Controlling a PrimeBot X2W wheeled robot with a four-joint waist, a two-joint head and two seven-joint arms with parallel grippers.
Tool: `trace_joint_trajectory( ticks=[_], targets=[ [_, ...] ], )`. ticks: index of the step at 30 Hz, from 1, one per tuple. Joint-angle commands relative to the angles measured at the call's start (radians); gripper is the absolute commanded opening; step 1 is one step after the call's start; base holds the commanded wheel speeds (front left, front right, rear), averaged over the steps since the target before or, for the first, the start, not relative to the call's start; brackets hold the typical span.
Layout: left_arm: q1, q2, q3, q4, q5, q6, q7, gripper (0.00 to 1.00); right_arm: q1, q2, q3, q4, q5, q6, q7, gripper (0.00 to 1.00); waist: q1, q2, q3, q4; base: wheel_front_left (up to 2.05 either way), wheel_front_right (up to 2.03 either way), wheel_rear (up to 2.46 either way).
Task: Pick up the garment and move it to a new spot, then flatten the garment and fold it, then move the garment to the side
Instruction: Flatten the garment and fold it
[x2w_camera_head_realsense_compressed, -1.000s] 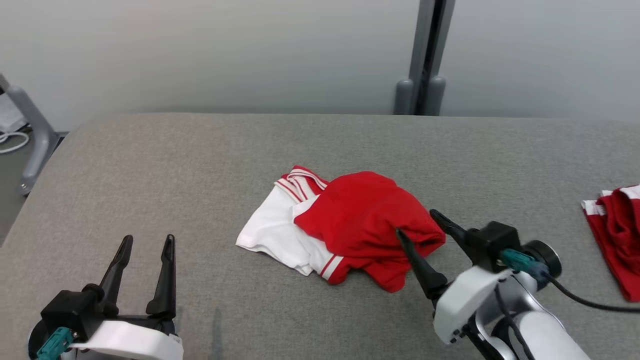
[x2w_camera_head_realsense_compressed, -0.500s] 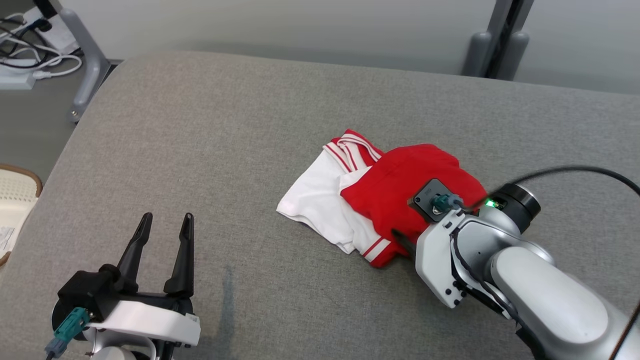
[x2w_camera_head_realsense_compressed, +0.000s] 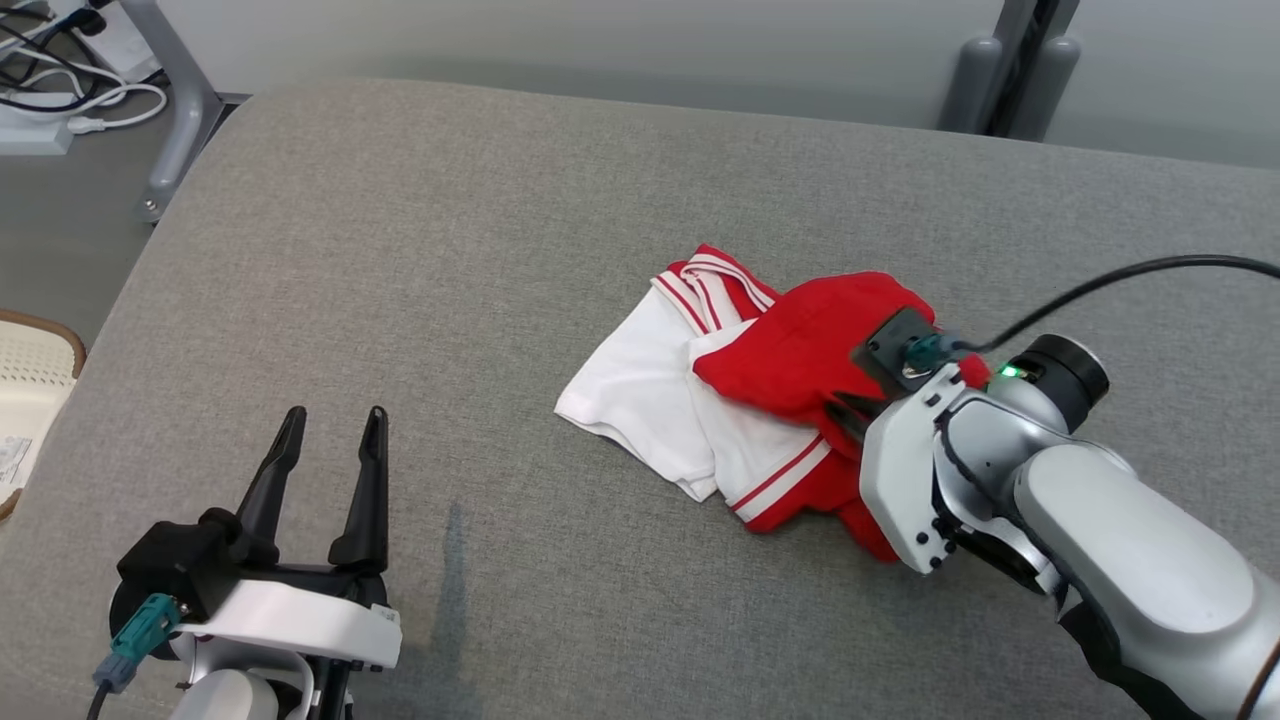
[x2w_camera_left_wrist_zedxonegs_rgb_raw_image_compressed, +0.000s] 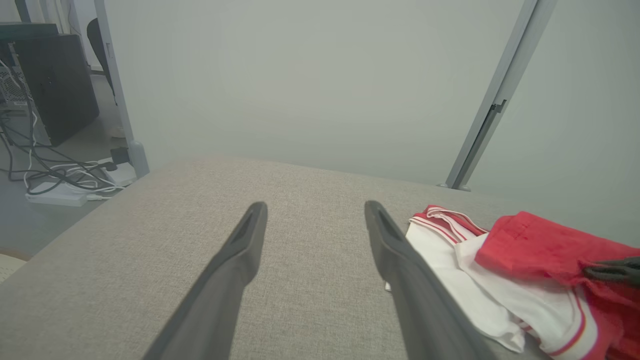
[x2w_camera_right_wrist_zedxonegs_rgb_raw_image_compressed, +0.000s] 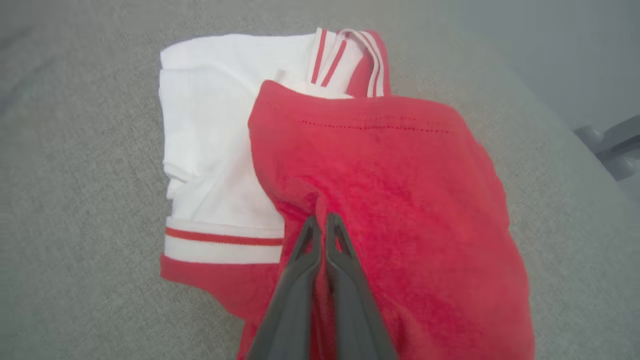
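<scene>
Garment (x2w_camera_right_wrist_zedxonegs_rgb_raw_image_compressed: 390, 175), rumpled red over white, striped trim, in right pincer (x2w_camera_right_wrist_zedxonegs_rgb_raw_image_compressed: 320, 221) grip.

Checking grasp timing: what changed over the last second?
The right gripper, open at the garment a second ago, has closed on a pinch of its red fabric, baring more white striped hem. The left gripper stayed open and idle; the head camera shifted.
</scene>
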Motion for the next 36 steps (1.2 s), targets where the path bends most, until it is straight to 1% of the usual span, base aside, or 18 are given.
trace_joint_trajectory(
  ticks=[1,4,8,14,18,21,26,29,33,34,35,36],
  targets=[
    [-0.011,0.000,0.009,0.002,0.009,-0.004,-0.007,1.00,0.024,0.006,-0.017,-0.010,0.007,0.000,-0.021,0.00,0.0000,0.0000,-0.003,-0.005,0.00,0.00,0.00],
    [-0.004,-0.001,0.020,0.005,0.014,-0.006,-0.007,1.00,0.066,0.020,-0.096,-0.035,0.013,0.000,-0.068,0.00,0.0000,0.0000,-0.012,-0.020,0.00,0.00,0.00],
    [0.007,-0.002,0.032,0.004,0.024,-0.012,-0.008,1.00,0.147,0.060,-0.259,-0.073,0.004,0.000,-0.148,0.00,0.0000,0.0000,-0.025,-0.039,0.00,0.00,0.00],
    [0.022,0.007,0.048,-0.003,0.034,-0.010,-0.008,1.00,0.307,0.174,-0.535,-0.148,0.023,0.000,-0.272,0.00,0.0000,0.0000,-0.050,-0.078,0.00,0.00,0.00],
    [0.033,0.017,0.050,-0.012,0.041,-0.009,-0.008,1.00,0.413,0.258,-0.690,-0.178,0.079,0.000,-0.336,0.00,0.0000,0.0000,-0.061,-0.111,0.00,0.00,0.00],
    [0.035,0.023,0.046,-0.019,0.045,-0.007,-0.004,1.00,0.481,0.291,-0.787,-0.185,0.129,0.000,-0.394,0.00,0.0000,0.0000,-0.065,-0.132,0.00,0.00,0.00],
    [0.035,0.032,0.041,-0.028,0.049,-0.004,0.007,1.00,0.572,0.317,-0.890,-0.138,0.164,0.000,-0.482,0.00,0.0000,0.0000,-0.068,-0.162,0.00,0.00,0.00],
    [0.038,0.034,0.039,-0.031,0.047,-0.002,0.013,1.00,0.597,0.321,-0.908,-0.103,0.187,0.000,-0.511,0.00,0.0000,0.0000,-0.069,-0.171,0.00,0.00,0.00],
    [0.043,0.041,0.038,-0.037,0.043,0.002,0.019,1.00,0.630,0.323,-0.911,0.007,0.221,0.000,-0.553,0.00,0.0000,0.0000,-0.071,-0.187,0.00,0.00,0.00],
    [0.045,0.041,0.036,-0.038,0.043,0.003,0.021,1.00,0.637,0.324,-0.906,0.037,0.212,0.000,-0.564,0.11,0.0000,0.0000,-0.073,-0.189,0.00,0.00,0.00],
    [0.049,0.043,0.035,-0.040,0.043,0.005,0.025,1.00,0.633,0.323,-0.905,0.082,0.236,0.000,-0.594,1.00,0.0000,0.0000,-0.075,-0.193,0.00,0.00,0.00],
    [0.050,0.045,0.034,-0.041,0.043,0.007,0.026,1.00,0.635,0.323,-0.901,0.103,0.233,0.000,-0.611,1.00,0.0000,0.0000,-0.077,-0.194,0.00,0.00,0.00]
  ],
)
